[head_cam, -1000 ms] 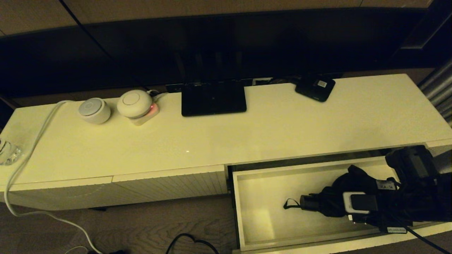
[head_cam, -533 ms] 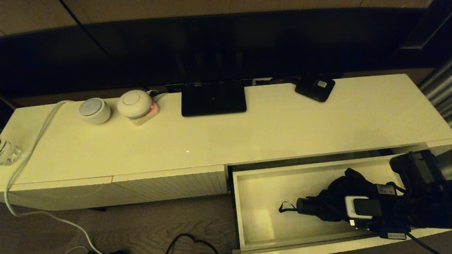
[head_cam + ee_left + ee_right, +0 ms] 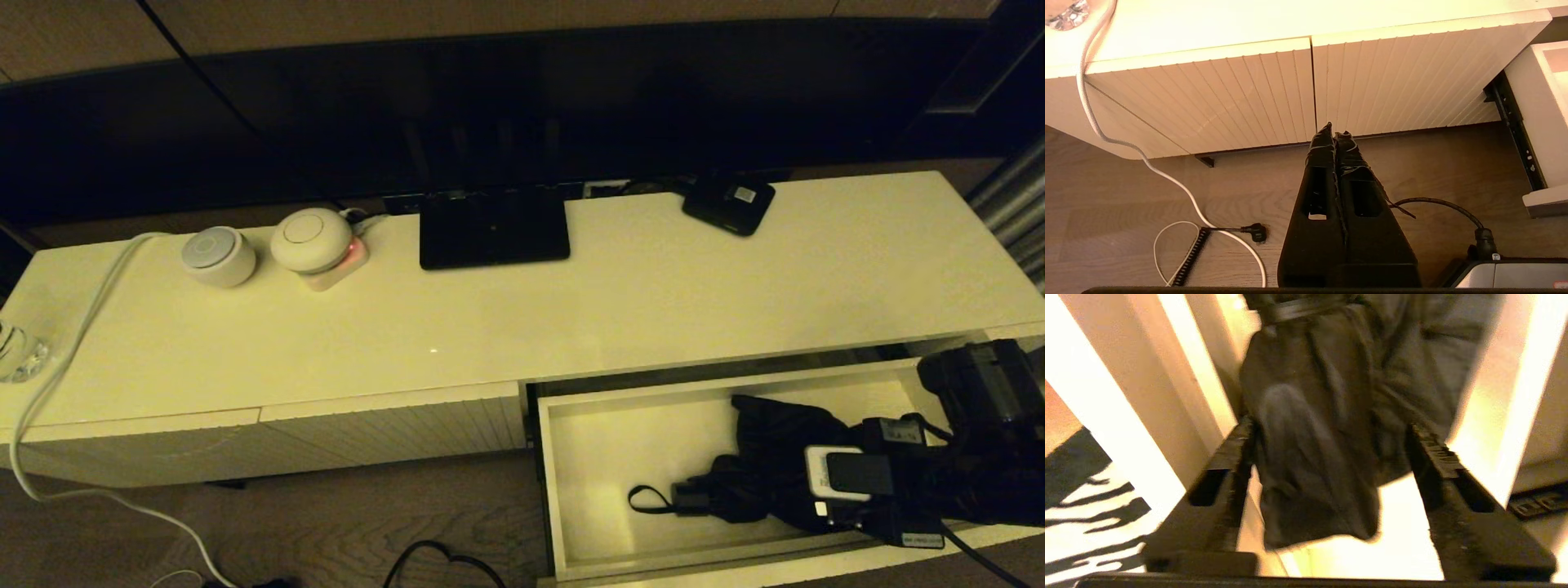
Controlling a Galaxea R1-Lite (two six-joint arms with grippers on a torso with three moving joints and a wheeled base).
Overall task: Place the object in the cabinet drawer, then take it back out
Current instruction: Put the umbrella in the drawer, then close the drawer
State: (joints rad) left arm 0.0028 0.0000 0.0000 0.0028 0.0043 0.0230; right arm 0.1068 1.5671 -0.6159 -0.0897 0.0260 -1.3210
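The black folding umbrella (image 3: 763, 478) lies on the floor of the open cream drawer (image 3: 549, 482), handle (image 3: 690, 496) and wrist loop (image 3: 645, 500) pointing left. My right gripper (image 3: 808, 500) hovers low over the umbrella's right part. In the right wrist view that gripper (image 3: 1329, 428) is open, fingers (image 3: 1231, 457) spread wide on either side of the loose fabric (image 3: 1310, 441) without pinching it. The drawer's cream floor (image 3: 1408, 539) shows below. My left gripper (image 3: 1334, 130) is shut and empty, parked low before the closed ribbed fronts.
On the cabinet top (image 3: 653, 302) stand a flat black stand plate (image 3: 494, 229), a small black box with a white label (image 3: 729, 202), two round white devices (image 3: 218, 256) (image 3: 312, 238) and a white cable (image 3: 65, 359). Cables lie on the wooden floor (image 3: 1180, 228).
The umbrella has sunk onto the drawer floor, its handle sliding left and toward the front, fabric spreading toward the back. My right arm has drawn slightly to the right.
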